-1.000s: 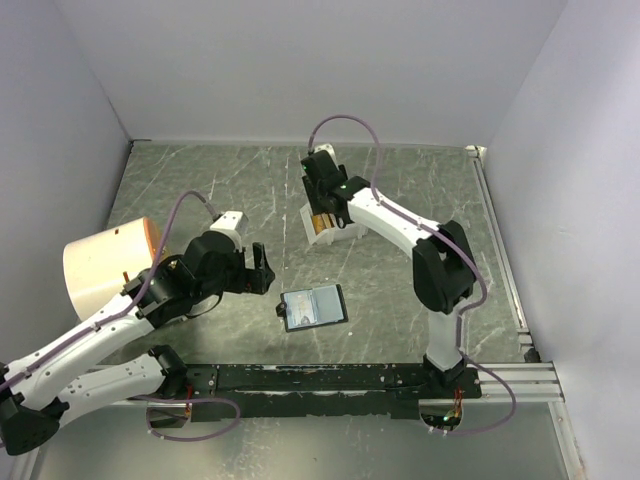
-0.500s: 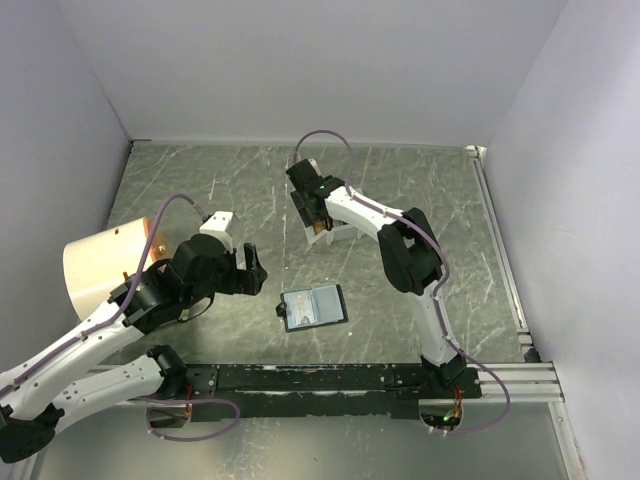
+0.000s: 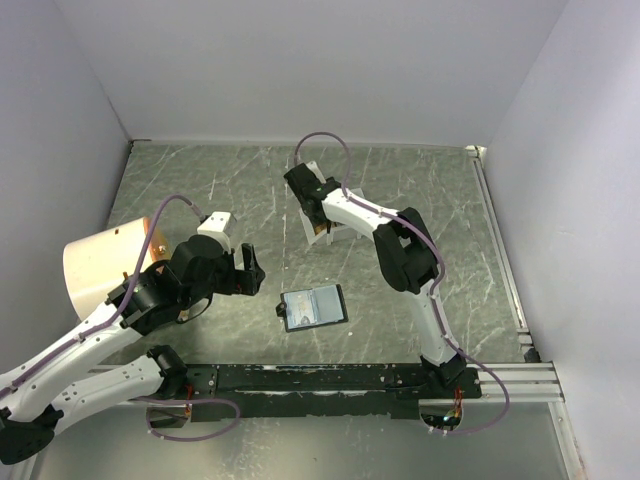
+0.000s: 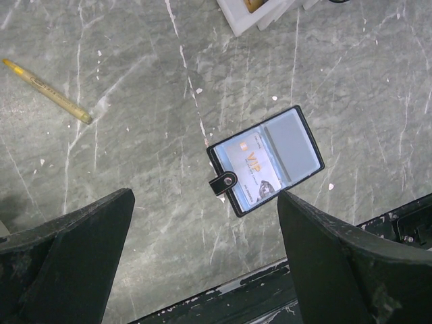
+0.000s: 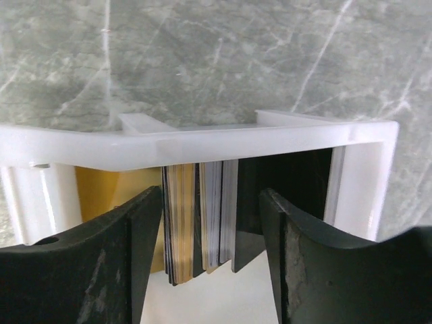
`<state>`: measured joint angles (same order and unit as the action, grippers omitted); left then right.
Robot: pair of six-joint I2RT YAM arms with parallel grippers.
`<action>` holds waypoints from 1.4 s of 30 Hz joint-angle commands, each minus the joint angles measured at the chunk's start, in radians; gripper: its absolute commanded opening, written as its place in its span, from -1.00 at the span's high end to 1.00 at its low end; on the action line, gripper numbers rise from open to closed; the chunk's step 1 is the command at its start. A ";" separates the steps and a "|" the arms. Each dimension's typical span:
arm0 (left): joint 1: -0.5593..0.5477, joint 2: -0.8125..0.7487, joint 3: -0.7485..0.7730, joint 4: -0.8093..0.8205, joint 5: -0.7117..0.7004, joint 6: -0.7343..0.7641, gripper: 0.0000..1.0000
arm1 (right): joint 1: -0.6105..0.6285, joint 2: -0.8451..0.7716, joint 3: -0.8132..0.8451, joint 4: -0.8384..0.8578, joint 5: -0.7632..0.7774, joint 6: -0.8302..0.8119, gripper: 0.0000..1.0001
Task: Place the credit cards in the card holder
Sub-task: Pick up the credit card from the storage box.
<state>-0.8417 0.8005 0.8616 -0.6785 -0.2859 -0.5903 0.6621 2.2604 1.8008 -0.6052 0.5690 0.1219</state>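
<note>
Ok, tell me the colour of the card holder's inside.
Pale blue-grey; the card holder shows best in the left wrist view.

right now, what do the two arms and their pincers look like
The left arm and right arm have white links with bulky black joints. A thin purple-grey cable loops along each. The left pincer and right pincer each have two broad, matte black, wedge-shaped fingers.
</note>
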 commanded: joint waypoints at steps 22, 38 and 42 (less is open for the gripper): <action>-0.004 0.006 0.013 0.000 -0.019 0.006 -0.99 | 0.000 -0.023 -0.030 0.056 0.342 -0.087 0.27; -0.006 0.002 0.010 -0.001 -0.020 0.002 -0.99 | -0.017 -0.014 -0.073 0.102 0.313 -0.103 0.63; -0.006 0.002 0.009 -0.001 -0.021 0.002 -0.99 | -0.024 -0.023 -0.082 0.109 0.312 -0.101 0.67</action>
<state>-0.8417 0.8070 0.8616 -0.6785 -0.2878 -0.5907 0.6540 2.2597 1.7374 -0.5140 0.8791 0.0174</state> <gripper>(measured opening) 0.992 0.182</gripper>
